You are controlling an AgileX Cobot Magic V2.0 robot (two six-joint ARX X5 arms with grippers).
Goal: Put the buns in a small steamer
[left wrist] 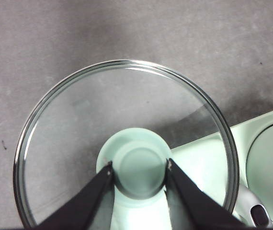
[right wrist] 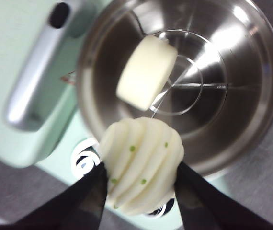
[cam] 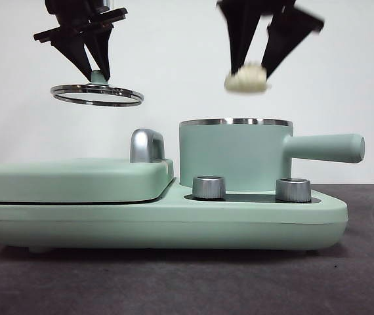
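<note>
left pincer [cam: 97, 73]: clamped on the green knob [left wrist: 140, 167] of the glass lid [cam: 96, 95], holding the lid in the air, well off the pot and above the flat griddle lid [cam: 75, 178]
glass lid: hangs level just under the left pincer tips; bench [left wrist: 79, 38] shows through the glass
small steamer [cam: 233, 154]: open, no lid on it; sits below the right pincer, side handle [cam: 325, 147] sticking out away from the left pincer
smooth bun [right wrist: 146, 72]: already inside the steamer, lying on the steel floor, beyond the right pincer tips
right pincer [cam: 247, 77]: closed on the ridged bun [right wrist: 141, 165], one jaw on each flank
ridged bun: in the air, green flecks visible; in the wrist view it overlaps the near rim [right wrist: 175, 165], so looks not quite centred over the opening
done: lid off; one bun of two in
left: bring ridged bun over the opening, lower, let go; lid probably goes back on, though the task does not ask for that
progress guess: past halfway
hidden: steamer inside not visible from front view, wall blocks the smooth bun
cut off: both arms above the pincers run out of the front frame
blurred: right pincer and ridged bun smeared in front view; griddle handle [right wrist: 31, 91] soft in right wrist view
unclear: how high the ridged bun sits above the rim
</note>
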